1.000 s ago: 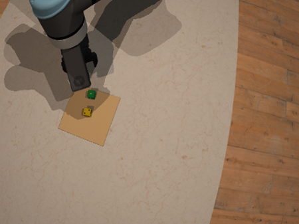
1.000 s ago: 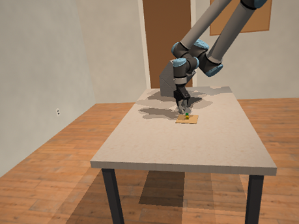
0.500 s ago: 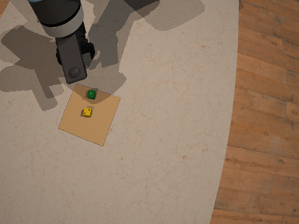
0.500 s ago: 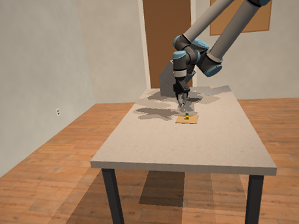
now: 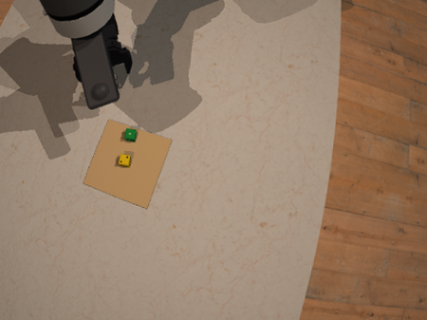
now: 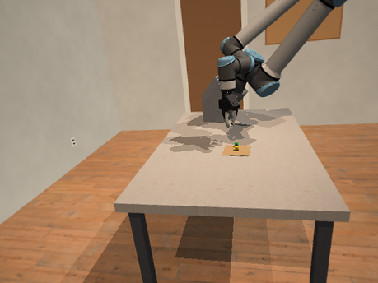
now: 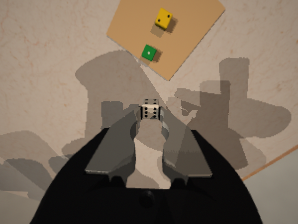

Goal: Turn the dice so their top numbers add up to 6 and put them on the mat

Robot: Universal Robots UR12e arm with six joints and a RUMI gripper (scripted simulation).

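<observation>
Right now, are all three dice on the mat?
No, only the green die and yellow die sit on the mat; the pincer holds the white die above the table.

The arm (image 6: 272, 32) reaches down from high on the right, its wrist bent so the gripper (image 7: 151, 116) points at the table below. The two jaws are nearly together, clamped on a white die (image 7: 150, 110) at their tips.

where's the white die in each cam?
Top: not visible, hidden under the arm's wrist.
Exterior: too small to make out at the gripper above the table.
Wrist: white die pinched between the fingers, centre frame.
Shared landmark: tan mat.
</observation>
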